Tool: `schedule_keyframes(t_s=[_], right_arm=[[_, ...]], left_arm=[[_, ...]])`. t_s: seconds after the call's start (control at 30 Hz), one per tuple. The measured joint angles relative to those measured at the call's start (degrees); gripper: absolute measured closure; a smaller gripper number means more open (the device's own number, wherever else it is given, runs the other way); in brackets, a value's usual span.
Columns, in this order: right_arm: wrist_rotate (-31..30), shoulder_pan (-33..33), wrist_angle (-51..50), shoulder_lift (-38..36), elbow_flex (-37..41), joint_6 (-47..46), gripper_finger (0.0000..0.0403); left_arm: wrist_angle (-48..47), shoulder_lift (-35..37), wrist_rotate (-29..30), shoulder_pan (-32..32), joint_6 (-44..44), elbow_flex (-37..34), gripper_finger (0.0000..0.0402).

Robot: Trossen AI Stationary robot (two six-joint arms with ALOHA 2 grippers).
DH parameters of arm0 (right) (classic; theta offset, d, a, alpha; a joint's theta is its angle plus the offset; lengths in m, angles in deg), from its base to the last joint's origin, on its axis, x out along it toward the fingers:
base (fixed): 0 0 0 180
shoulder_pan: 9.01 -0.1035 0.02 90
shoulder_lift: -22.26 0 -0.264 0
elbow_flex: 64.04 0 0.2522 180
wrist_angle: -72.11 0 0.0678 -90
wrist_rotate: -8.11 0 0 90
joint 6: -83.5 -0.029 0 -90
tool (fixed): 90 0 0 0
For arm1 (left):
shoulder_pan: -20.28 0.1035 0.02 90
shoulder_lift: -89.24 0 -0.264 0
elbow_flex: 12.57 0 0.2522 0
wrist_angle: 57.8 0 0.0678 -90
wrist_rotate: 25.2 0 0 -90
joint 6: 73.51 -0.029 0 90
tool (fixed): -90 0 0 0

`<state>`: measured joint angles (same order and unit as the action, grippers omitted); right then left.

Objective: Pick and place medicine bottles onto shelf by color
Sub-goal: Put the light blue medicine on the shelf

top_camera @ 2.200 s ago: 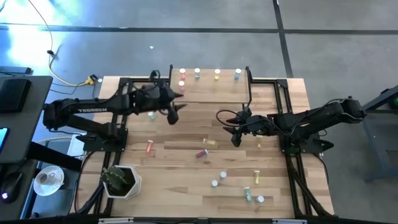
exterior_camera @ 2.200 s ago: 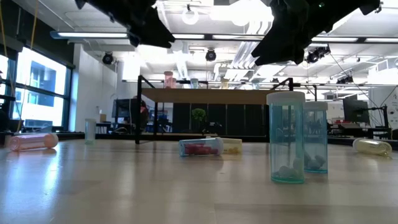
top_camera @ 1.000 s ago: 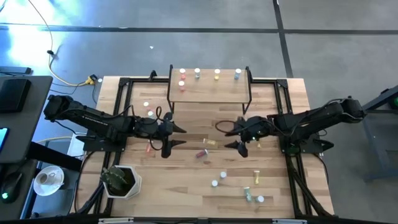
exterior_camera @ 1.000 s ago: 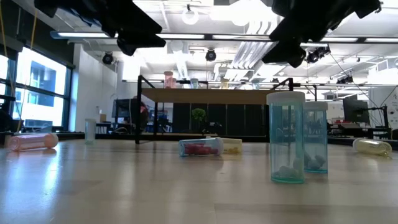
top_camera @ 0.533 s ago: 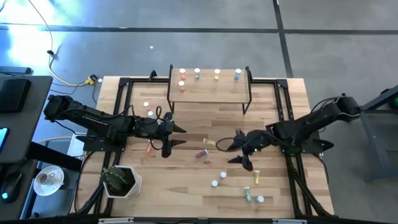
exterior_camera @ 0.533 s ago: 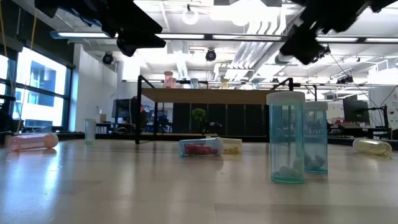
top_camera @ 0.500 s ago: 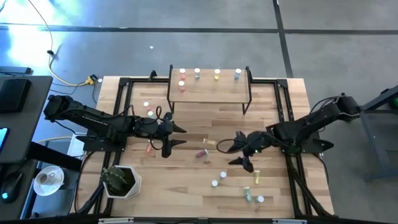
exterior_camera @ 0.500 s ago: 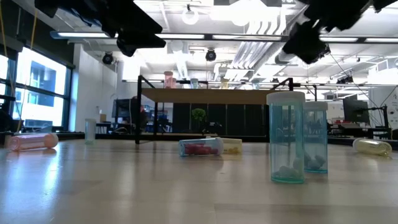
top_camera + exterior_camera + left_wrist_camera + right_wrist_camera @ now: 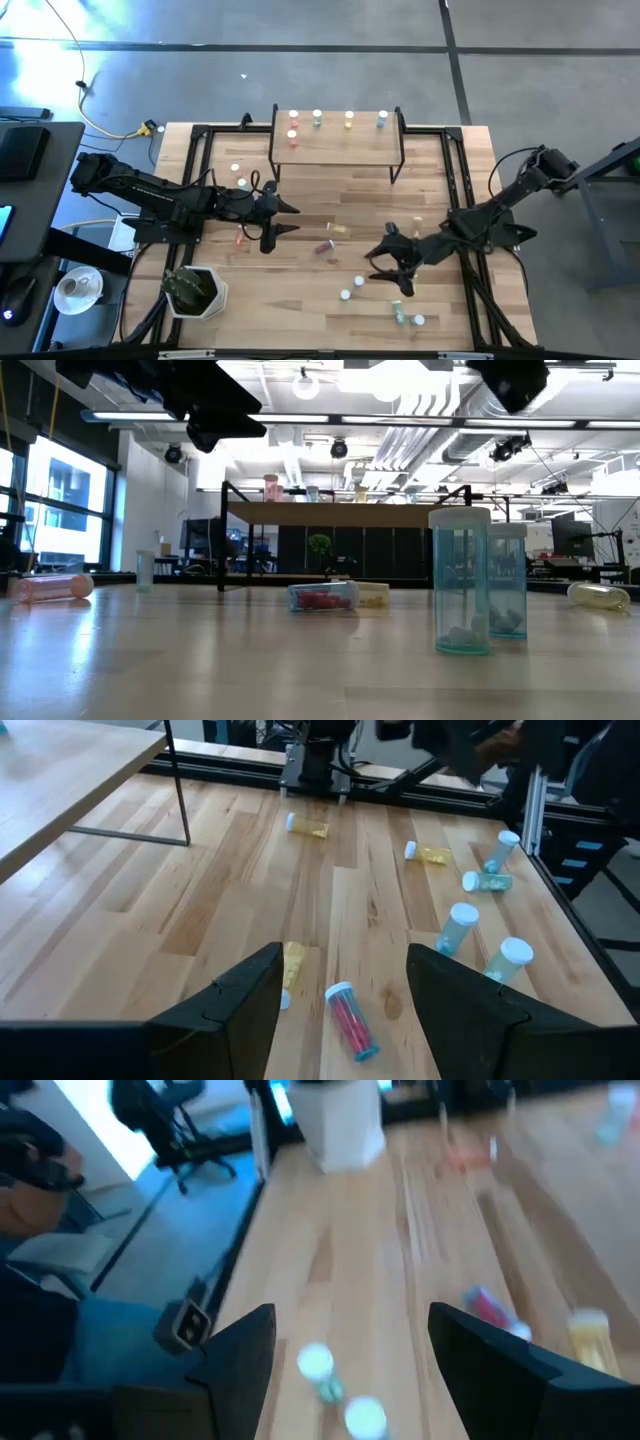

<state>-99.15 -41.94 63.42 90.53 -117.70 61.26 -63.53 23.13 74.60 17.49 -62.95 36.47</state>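
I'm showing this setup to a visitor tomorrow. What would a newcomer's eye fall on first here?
Probably the scatter of tiny medicine bottles over the wooden tabletop, some standing and some lying on their sides, with a neat row already on the shelf at the far edge. Next come the two dark arms: the left gripper hangs open at mid-table, and the right gripper is open above the near bottles. A white pot with a green plant sits at the near left corner.

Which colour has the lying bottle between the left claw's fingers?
Red/pink bottle with a white cap, best seen in the left wrist view.
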Motion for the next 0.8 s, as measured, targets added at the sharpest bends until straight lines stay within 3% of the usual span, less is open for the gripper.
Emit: schedule_keyframes(t_s=[0.23, 0.43, 0.63, 0.8], right_arm=[[-0.2, -0.6, 8.9, 0.0, 0.0, 10.8, 0.0149], [1.2, 0.0, 10.7, 1.4, -2.6, 17.2, 0.0149], [3.9, -0.1, 5.1, 8.3, -9.9, 27.3, 0.0149], [4.2, 0.4, 1.1, 11.4, -12.6, 26.5, 0.0149]], left_arm=[[0.0, 0.0, 0.0, 0.0, 0.0, 0.0, 0.0198], [0.0, 0.0, 0.0, 0.0, 0.0, 0.0, 0.0198], [0.0, 0.0, 0.9, 0.1, -0.1, 0.0, 0.0198], [0.0, 0.0, 1.4, 0.1, 0.0, 0.0, 0.0198]])
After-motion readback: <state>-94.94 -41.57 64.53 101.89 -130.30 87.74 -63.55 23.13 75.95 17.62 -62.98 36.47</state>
